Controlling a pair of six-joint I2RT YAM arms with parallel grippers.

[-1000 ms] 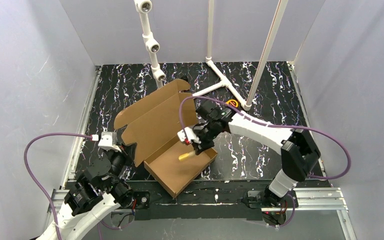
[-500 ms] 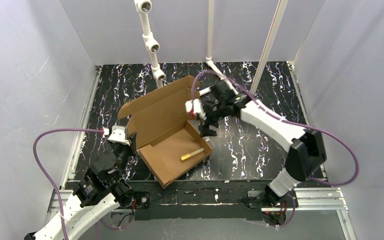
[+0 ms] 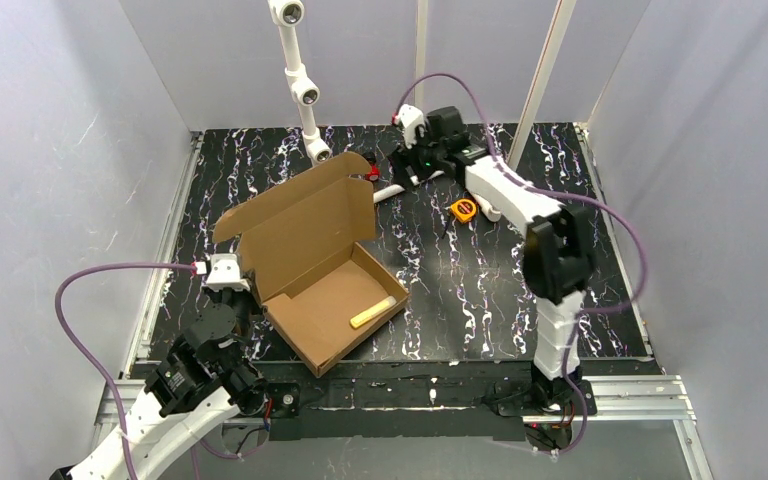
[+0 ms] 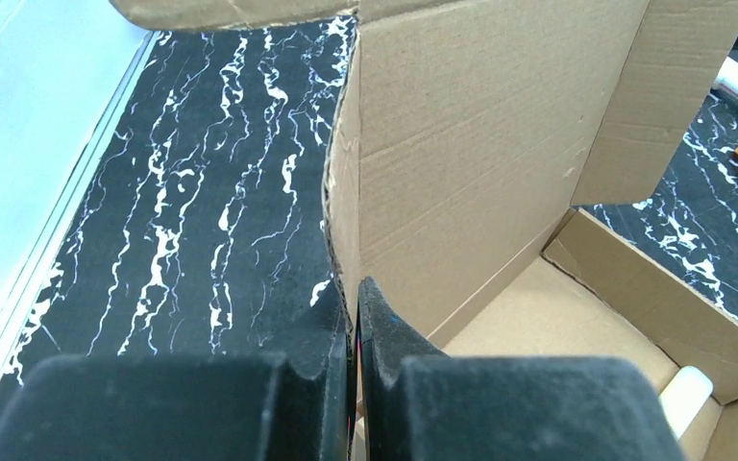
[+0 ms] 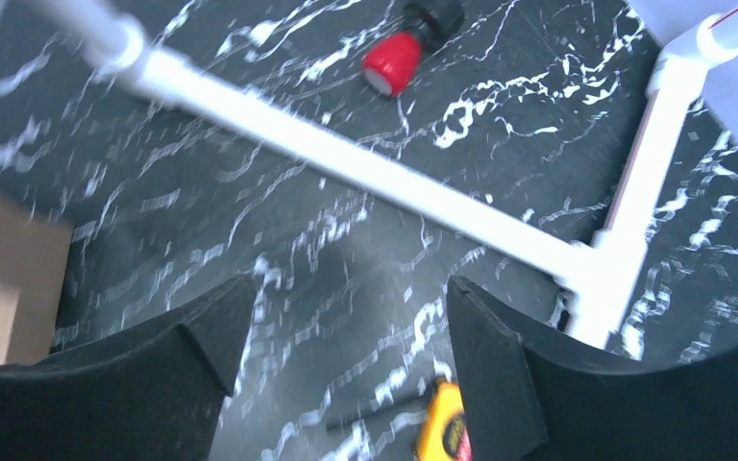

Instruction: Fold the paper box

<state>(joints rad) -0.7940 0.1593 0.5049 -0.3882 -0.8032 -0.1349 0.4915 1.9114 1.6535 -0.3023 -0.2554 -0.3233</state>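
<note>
The paper box (image 3: pixel 332 300) sits near the table's (image 3: pixel 460 290) front edge, walls already up but lid not yet closed, with the left gripper (image 4: pixel 351 305) pinching its left edge and the right gripper (image 5: pixel 341 331) empty, wide open.

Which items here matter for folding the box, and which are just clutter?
Job: box; left pincer shut on its wall; right pincer open.
Clutter: tape measure; red-capped item; white pipe; yellow stick inside box.
</note>
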